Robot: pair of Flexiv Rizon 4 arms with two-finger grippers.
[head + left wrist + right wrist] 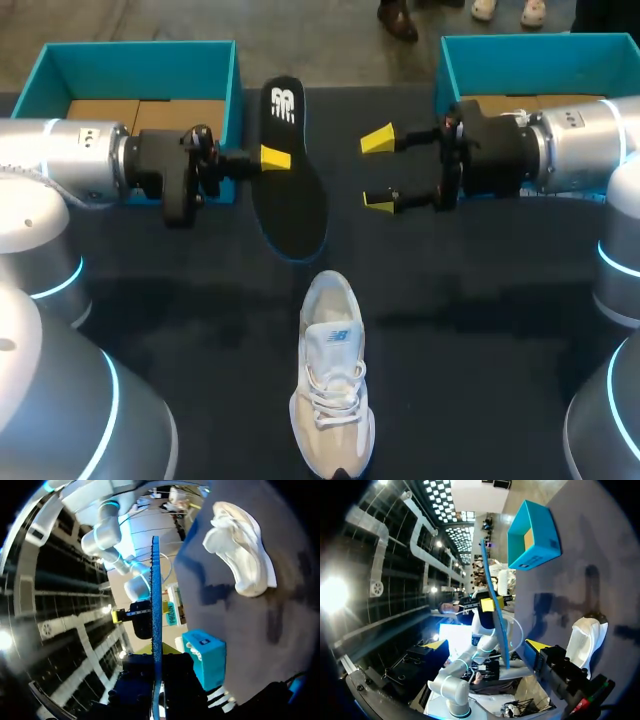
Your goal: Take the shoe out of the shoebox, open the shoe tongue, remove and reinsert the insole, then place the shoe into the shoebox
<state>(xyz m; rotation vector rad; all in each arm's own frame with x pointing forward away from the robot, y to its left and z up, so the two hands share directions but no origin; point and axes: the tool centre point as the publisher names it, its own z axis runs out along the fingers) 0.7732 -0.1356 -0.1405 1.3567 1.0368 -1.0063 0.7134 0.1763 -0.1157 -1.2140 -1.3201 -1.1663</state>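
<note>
My left gripper (pixel 275 157) is shut on the side edge of the black insole (pixel 292 205), which is held flat above the table between the two boxes. In the left wrist view the insole (pixel 156 610) shows edge-on as a thin blue line rising from my left gripper (pixel 156 666). My right gripper (pixel 379 171) stands open just right of the insole, with nothing between its fingers. The right wrist view has the insole (pixel 496 615) ahead of the right gripper (pixel 486 644). The white and beige shoe (pixel 332 400) (pixel 242 545) (pixel 585 637) lies on the table near the front, toe toward me.
Two teal shoeboxes stand at the back: one at the left (pixel 140 75) (pixel 532 530) behind my left arm, one at the right (pixel 530 60) (pixel 205 657) behind my right arm. The dark table (pixel 480 330) stretches around the shoe.
</note>
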